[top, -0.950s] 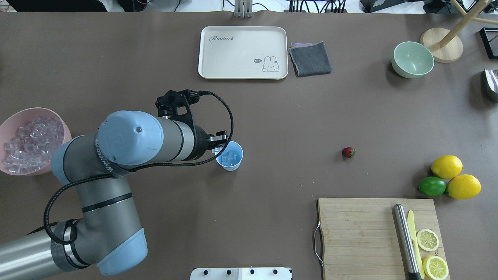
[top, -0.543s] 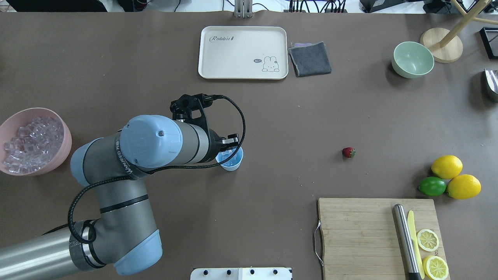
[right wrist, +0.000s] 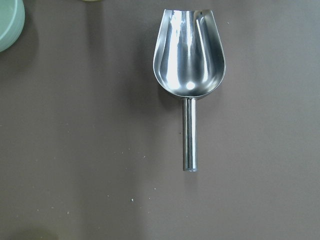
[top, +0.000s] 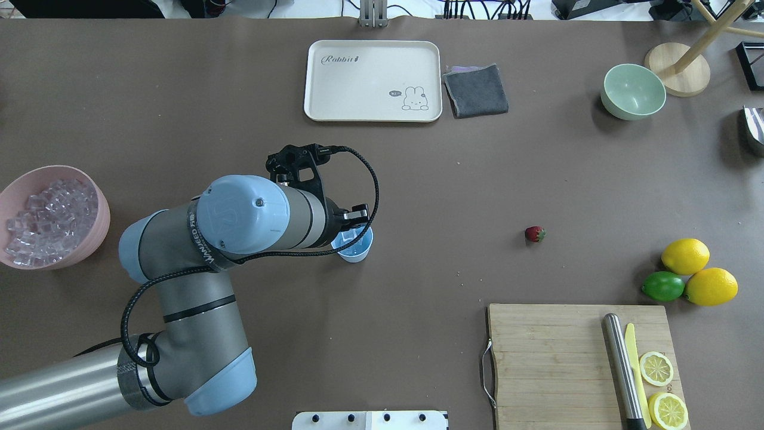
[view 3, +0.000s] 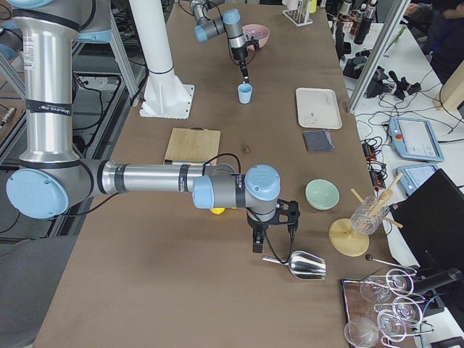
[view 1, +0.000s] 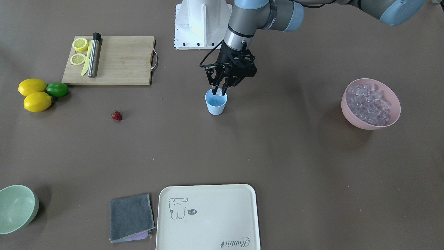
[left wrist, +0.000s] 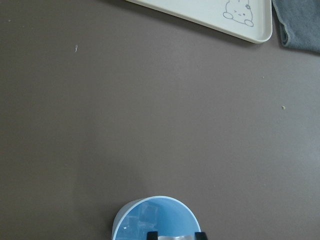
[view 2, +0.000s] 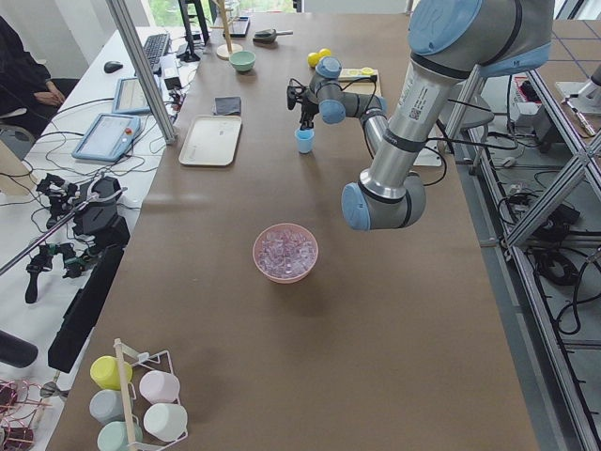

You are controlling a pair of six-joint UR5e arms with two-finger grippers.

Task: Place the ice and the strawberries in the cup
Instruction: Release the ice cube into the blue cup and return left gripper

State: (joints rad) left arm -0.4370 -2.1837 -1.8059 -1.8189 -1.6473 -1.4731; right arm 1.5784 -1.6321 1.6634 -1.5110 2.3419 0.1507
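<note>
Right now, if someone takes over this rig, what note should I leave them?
Left gripper letting go of an ice cube, at the cup's mouth.
Right gripper hangs over a metal scoop; open or shut, I cannot tell.
The cup holds some ice; more fills the pink bowl.
The strawberry lies on the table, apart from the cup.
Left to do: finish releasing the cube, add the strawberry.

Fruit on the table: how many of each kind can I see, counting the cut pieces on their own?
Whole lemons: 2
Lime: 1
Strawberry: 1
Cut lemon halves: 2
Total: 6
</note>
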